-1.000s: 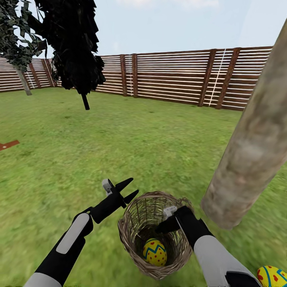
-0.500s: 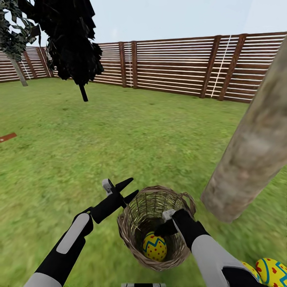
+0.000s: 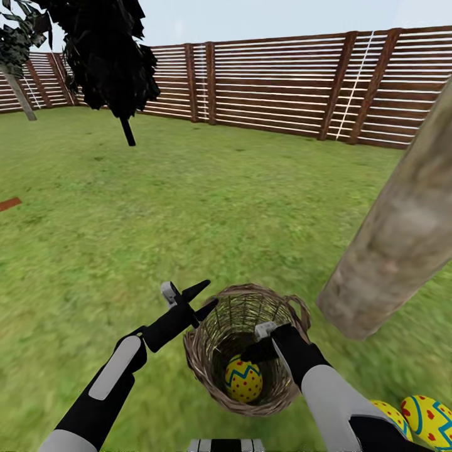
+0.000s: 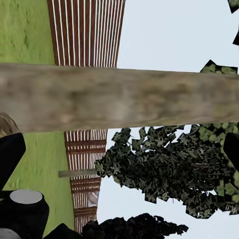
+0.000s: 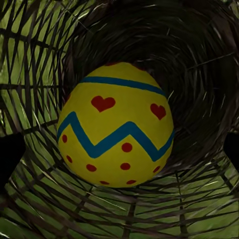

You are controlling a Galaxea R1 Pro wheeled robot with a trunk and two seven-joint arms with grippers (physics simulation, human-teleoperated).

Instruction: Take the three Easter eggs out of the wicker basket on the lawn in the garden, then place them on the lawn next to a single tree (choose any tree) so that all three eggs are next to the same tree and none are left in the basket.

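**Last egg still in basket, right arm reaching in**

One Easter egg (image 3: 243, 378) lying at bottom of wicker basket (image 3: 207, 370), seen close in right wrist view (image 5: 115, 124): yellow, blue zigzag, red hearts and dots, resting on the weave, nothing touching it. Basket standing on lawn (image 3: 188, 207), just beside base of tree (image 3: 402, 232), pale mottled trunk leaning across the right of head view. Two more eggs (image 3: 417, 419) already out on grass, near the trunk, at bottom right corner of head view, partly hidden behind right forearm.

Right gripper (image 3: 254, 353) dipped inside the basket mouth, above the egg and not yet around it; dark finger edges at both sides of wrist view suggest fingers spread, egg centred between them. Left gripper (image 3: 202, 300) held outside the rim, fingers spread, holding nothing.

Judged step: third and final pick. Next move likely calls for lowering straight down until fingers straddle the widest part of the egg, closing gently, then lifting clear without snagging the open weave or tipping the basket. Round glossy shell likely to slip if pinched off-centre.
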